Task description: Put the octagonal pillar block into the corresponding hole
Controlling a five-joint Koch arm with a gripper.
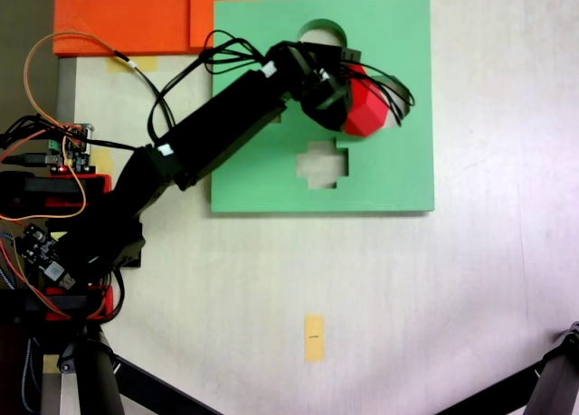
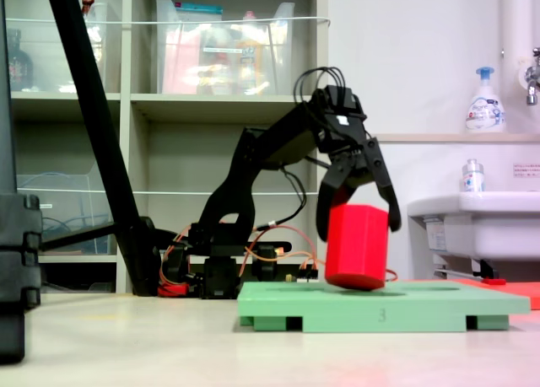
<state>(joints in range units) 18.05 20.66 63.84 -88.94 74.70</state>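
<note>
The octagonal pillar block (image 1: 371, 112) is a bright red prism held over the right middle of the square green board (image 1: 398, 35). From the side, the block (image 2: 357, 245) hangs slightly tilted, its lower edge at or just above the board's top (image 2: 287, 307). My gripper (image 2: 356, 231) is shut on it, one finger on each side; from above the gripper (image 1: 365, 99) covers part of the block. The round cutout (image 1: 318, 28) and the cross-shaped cutout (image 1: 323, 165) show. The corresponding hole is partly hidden under the block and gripper.
Orange sheets (image 1: 118, 17) lie at the board's upper left. The arm's base and wired electronics (image 1: 63, 153) stand at the left edge. A yellow tape mark (image 1: 313, 336) sits on the table below. A black tripod leg (image 2: 101, 126) and a sink (image 2: 472, 227) flank the side view.
</note>
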